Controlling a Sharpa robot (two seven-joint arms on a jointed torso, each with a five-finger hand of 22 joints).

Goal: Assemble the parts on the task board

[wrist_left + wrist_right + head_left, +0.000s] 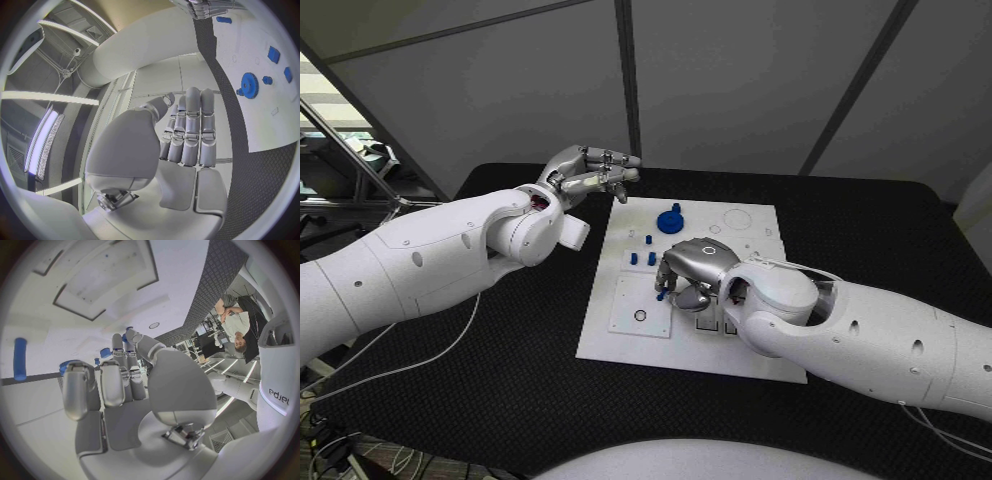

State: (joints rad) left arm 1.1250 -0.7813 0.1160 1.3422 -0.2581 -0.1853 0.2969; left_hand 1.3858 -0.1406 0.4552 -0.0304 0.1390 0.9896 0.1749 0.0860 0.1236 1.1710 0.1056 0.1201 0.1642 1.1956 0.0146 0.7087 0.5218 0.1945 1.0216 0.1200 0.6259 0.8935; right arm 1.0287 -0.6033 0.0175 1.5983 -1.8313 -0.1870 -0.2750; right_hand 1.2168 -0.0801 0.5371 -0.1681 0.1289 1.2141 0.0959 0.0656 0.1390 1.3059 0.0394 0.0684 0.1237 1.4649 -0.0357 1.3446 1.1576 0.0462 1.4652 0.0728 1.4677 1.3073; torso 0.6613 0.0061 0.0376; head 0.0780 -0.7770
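The white task board [625, 340] lies in the middle of the black table. A blue gear [672, 218] stands on its far part, also in the left wrist view as the blue gear [249, 85]. Small blue pegs [643, 258] stand left of centre. My right hand [692, 270] is bent down over the board's middle, its fingertips beside a small blue part [662, 296]. The fingers grip that part. A blue peg [20, 359] lies on the board ahead of the right hand [119, 390]. My left hand [593, 172] hovers off the board's far left corner, its fingers [190, 130] straight and holding nothing.
The board carries round holes [737, 217], a small ring [639, 316] and rectangular slots [718, 325]. Thin cables [387, 370] trail over the table [502, 400] on the left. A metal frame [358, 150] stands beyond the table's left edge.
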